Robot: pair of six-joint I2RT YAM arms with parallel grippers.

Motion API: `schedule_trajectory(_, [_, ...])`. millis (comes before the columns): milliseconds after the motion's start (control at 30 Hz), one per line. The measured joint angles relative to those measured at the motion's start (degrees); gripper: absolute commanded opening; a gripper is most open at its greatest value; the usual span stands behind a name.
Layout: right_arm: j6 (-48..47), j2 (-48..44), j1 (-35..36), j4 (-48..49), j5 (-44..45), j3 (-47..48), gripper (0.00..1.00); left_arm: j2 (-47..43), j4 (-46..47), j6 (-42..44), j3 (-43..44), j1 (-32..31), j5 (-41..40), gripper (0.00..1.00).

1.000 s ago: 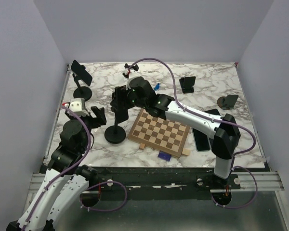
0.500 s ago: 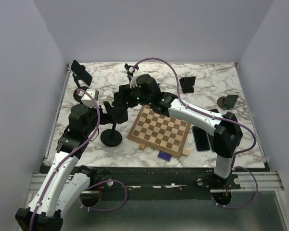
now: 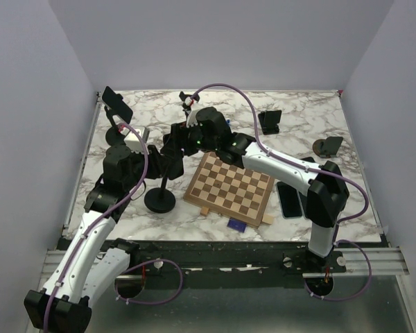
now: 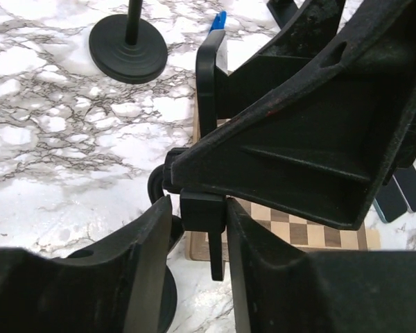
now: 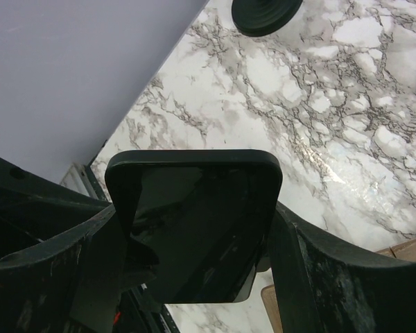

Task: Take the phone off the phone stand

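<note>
The right hand (image 5: 194,243) is clamped on the phone (image 5: 194,201), which sits in the phone stand (image 3: 159,200) toward the left edge of the surface (image 3: 298,118), beside the chessboard (image 3: 230,189). The left hand (image 4: 197,222) pinches the stand itself, steadying it. This looks like the pull-out step. Next, I'd say, the right hand must draw the phone clear while the left braces.

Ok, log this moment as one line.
left gripper: jaws shut on phone stand | right gripper: jaws shut on phone | phone: at stand top, not yet removed
</note>
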Motion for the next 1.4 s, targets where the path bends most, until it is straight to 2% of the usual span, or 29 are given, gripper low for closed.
schedule_trajectory(133, [0.0,0.0,0.0,0.0,0.1,0.0,0.01,0.2,0.0,0.0,0.2,0.0,1.1,0.3])
schedule_trajectory(300, [0.0,0.0,0.4,-0.2,1.4,0.0,0.01,0.2,-0.2,0.4,0.4,0.0,1.5,0.09])
schedule_trajectory(333, [-0.1,0.0,0.7,-0.3,2.3,0.2,0.01,0.1,-0.3,0.5,0.4,0.0,1.5,0.02])
schedule_trajectory(367, [-0.4,0.0,1.0,-0.4,3.2,0.3,0.01,0.0,-0.4,0.7,0.4,0.0,1.5,0.0])
schedule_trajectory(700, [-4.0,0.0,7.3,-2.2,19.7,2.2,0.01,-4.6,-4.8,0.3,0.0,-0.7,-2.3,0.0])
schedule_trajectory(800, [-5.7,-1.0,8.4,0.5,20.4,-0.1,0.0,-8.1,-6.9,-0.6,-1.2,-0.7,-2.9,0.0])
schedule_trajectory(1000, [-9.3,-1.9,8.2,5.2,13.8,-2.9,0.01,-12.0,-8.5,-2.5,-2.8,3.0,1.3,0.0])
schedule_trajectory(1233, [-9.6,-1.8,3.0,10.7,-4.5,-5.7,0.01,-14.2,-8.2,-4.3,-4.3,7.2,8.7,0.0])
schedule_trajectory(1400, [-10.0,-1.5,1.0,11.0,-13.4,-5.7,0.01,-14.7,-8.7,-4.8,-4.3,8.0,11.8,0.0])
